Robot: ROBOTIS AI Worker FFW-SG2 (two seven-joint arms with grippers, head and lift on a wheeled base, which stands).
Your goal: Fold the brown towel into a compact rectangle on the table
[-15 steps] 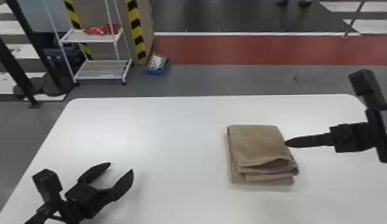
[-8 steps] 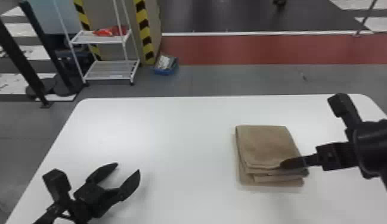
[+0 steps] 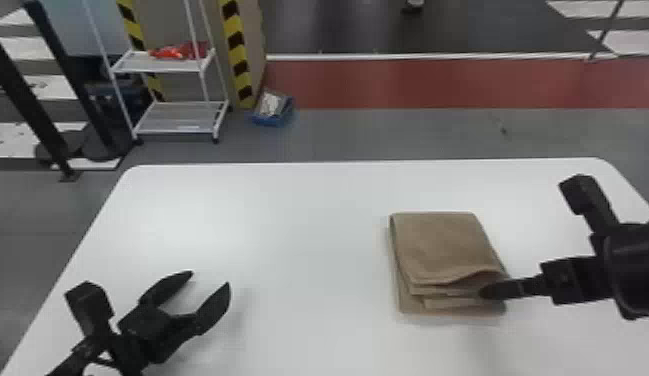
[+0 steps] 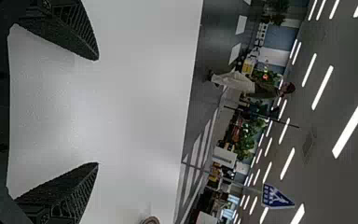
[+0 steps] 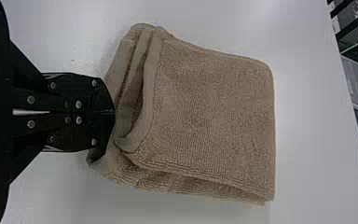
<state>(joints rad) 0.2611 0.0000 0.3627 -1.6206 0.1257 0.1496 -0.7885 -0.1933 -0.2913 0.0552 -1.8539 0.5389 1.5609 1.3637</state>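
"Please, where is the brown towel [image 3: 443, 245]?"
"Folded on the white table [image 3: 298, 230]; the right gripper [image 5: 114, 112], closed, is at its layered edge."
"And the risk?"
"The left gripper [image 3: 210, 278] is wide open; if the right one pushes, loose layers may bunch."

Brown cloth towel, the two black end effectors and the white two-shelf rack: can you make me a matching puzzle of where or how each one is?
1. Brown towel
2. Left end effector
3. Right end effector
4. White rack

A. Shut, at the towel's edge
B. Beyond the table
C. Neatly folded
D. Open, away from the towel

Pairs: 1-C, 2-D, 3-A, 4-B
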